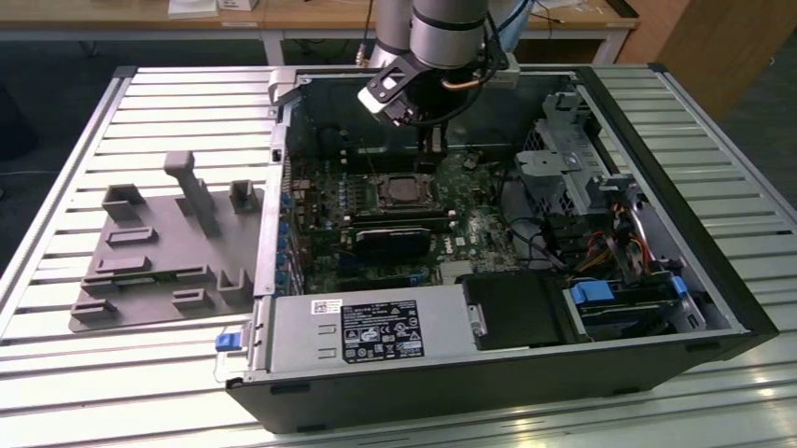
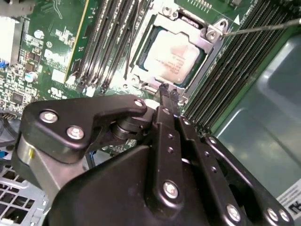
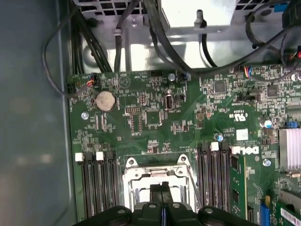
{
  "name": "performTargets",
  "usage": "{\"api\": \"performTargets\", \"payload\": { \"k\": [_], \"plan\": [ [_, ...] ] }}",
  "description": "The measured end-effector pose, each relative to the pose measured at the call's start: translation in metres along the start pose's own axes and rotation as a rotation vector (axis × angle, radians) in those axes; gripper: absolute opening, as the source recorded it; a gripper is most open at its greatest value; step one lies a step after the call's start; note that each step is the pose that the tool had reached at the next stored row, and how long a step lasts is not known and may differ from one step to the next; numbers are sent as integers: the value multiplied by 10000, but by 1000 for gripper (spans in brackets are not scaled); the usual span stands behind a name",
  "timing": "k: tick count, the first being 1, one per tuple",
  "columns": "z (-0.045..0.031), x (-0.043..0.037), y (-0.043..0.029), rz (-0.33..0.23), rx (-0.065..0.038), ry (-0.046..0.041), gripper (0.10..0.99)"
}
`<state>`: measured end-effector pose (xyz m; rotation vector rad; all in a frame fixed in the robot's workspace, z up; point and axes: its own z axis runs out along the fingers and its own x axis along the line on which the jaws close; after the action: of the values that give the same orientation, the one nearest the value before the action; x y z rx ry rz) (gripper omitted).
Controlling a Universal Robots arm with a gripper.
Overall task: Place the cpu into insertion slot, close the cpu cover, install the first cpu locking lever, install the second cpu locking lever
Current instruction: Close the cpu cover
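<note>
Slatted metal table (image 1: pixel 162 103), a wooden desk (image 1: pixel 312 19) behind it, and one open computer case (image 1: pixel 498 383) lying flat on top. The gripper (image 2: pixel 168 90) hangs inside, its fingers pressed together with nothing between them. Just beyond its tips sits one cpu (image 2: pixel 173 55), a dull silver-beige square, in the insertion slot (image 1: pixel 379 190). One cpu cover (image 2: pixel 208 46) frames it. Two banks of memory slots (image 3: pixel 99 183) flank the gripper, and one thin metal rod (image 2: pixel 263 28) juts out beyond.

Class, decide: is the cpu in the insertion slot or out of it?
In. In the second wrist view the cpu lies flat within the insertion slot, its pale metal top sitting level inside the slot's rim.
</note>
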<state>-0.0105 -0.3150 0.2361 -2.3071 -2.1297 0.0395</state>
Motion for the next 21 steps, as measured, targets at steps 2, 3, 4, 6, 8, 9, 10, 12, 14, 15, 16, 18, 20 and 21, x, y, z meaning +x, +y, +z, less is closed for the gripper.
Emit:
{"api": "performTargets", "payload": {
  "k": [2,3,4,6,8,9,10,12,14,15,16,18,20,21],
  "plan": [
    [7,-4,-48,0,-95,8,102],
    [12,-6,-71,2,-136,10,102],
    [16,-8,-88,2,-166,12,102],
    [38,-14,-132,1,-259,20,102],
    [52,-18,-172,3,-367,26,102],
    [59,-19,-192,3,-425,32,102],
    [73,-22,-233,2,-518,40,102],
    [91,-23,-254,3,-536,44,102],
    [107,-25,-264,2,-536,42,102],
    [115,-25,-268,2,-536,43,102],
    [133,-25,-274,2,-536,41,102],
    [151,-25,-280,2,-536,38,102],
    [165,-26,-286,2,-536,37,102],
    [167,-26,-287,1,-536,35,102]
  ]
}}
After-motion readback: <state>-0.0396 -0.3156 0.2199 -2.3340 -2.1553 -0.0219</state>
